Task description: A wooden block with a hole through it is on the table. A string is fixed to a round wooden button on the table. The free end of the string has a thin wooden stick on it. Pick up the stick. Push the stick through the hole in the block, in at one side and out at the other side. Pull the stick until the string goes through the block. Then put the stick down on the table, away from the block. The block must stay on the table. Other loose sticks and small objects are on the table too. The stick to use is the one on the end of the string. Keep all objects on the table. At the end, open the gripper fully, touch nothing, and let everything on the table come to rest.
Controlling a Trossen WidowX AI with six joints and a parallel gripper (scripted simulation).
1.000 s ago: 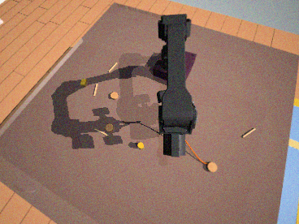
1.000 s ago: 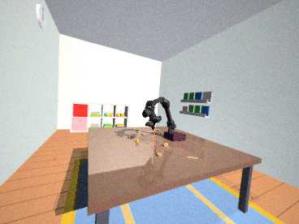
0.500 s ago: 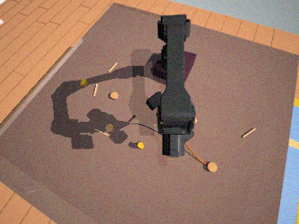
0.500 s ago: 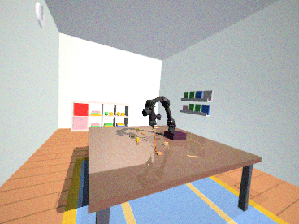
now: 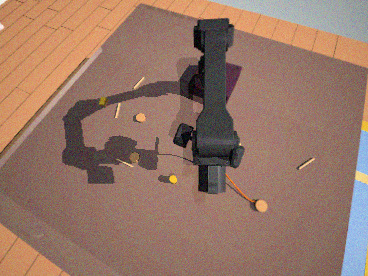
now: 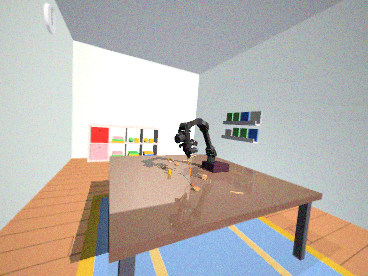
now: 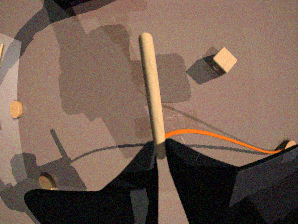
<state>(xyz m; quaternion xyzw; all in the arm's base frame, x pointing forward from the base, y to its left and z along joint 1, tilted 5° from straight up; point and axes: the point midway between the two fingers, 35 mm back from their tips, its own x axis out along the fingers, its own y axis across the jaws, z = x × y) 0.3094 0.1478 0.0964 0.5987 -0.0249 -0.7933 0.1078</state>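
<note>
The table (image 5: 300,100) is a broad brown surface whose far and left edges show in the top view, with wood floor beyond them and a blue mat past the right edge. The widest open stretch lies on the right half, where only one loose stick (image 5: 306,163) rests, well apart from everything else. The left half is more crowded: two more loose sticks (image 5: 139,83) lie near the far left, a small olive piece (image 5: 102,101) is close to them, a tan disc (image 5: 140,117) sits nearer the middle, and a yellow piece (image 5: 173,178) lies just left of the arm's head. The gripper (image 7: 160,152) is clenched on the stick (image 7: 150,86), pinching its lower end between nearly closed jaws so that the pale shaft points away from the wrist camera, above the table. The orange string (image 7: 220,139) leaves the pinched end and runs right to the round button (image 5: 260,205), which lies on the table near the right of the gripper. The block (image 7: 224,60) shows in the wrist view as a small pale cube on the table, to the right of the stick's shaft and apart from it.
</note>
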